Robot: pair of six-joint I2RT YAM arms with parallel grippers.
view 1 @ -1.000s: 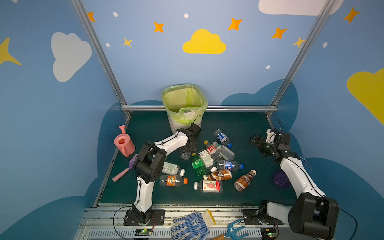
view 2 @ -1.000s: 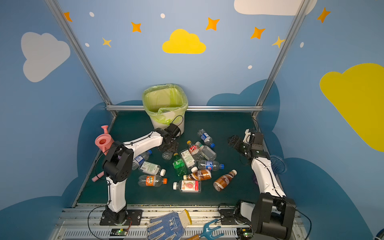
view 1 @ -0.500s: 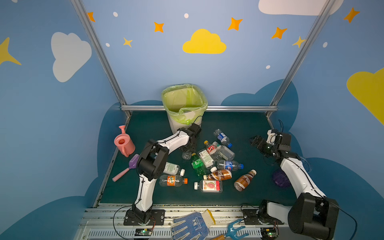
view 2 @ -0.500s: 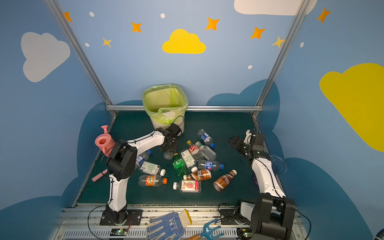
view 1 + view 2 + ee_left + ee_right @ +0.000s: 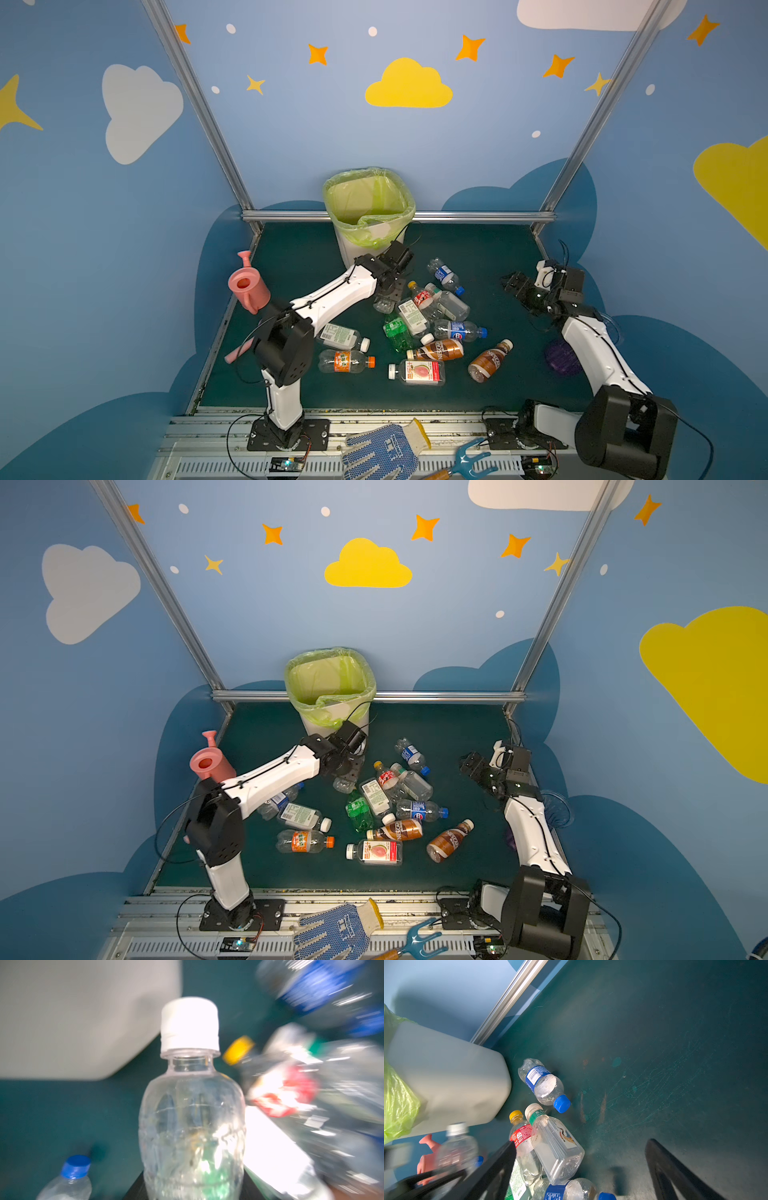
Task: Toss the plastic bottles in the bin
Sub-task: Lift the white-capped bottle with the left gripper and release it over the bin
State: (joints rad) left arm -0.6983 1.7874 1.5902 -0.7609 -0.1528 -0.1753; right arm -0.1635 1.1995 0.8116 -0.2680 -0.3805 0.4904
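Clear ribbed plastic, a white-capped unlabelled bottle point(image 5: 192, 1118), is sitting pinched in the left gripper point(image 5: 384, 297), held near the foot of the white tapered bin with its yellow-green liner point(image 5: 369, 216), probably for lifting in. The right gripper point(image 5: 580, 1169) is hanging spread and empty. Remaining bottles are lying on the green mat point(image 5: 490, 257), two brown ones point(image 5: 440, 350) reading Nescafé.

Plastics, matt mat, brushed metal

The clear bottle point(image 5: 192, 1118) looked glossy, ribbed plastic under a smooth white cap point(image 5: 189, 1024); the bin point(image 5: 452, 1082) was matt white plastic with a crinkled, shiny liner bag point(image 5: 365, 199); the green tabletop point(image 5: 654, 1064) looked scuffed and matt.
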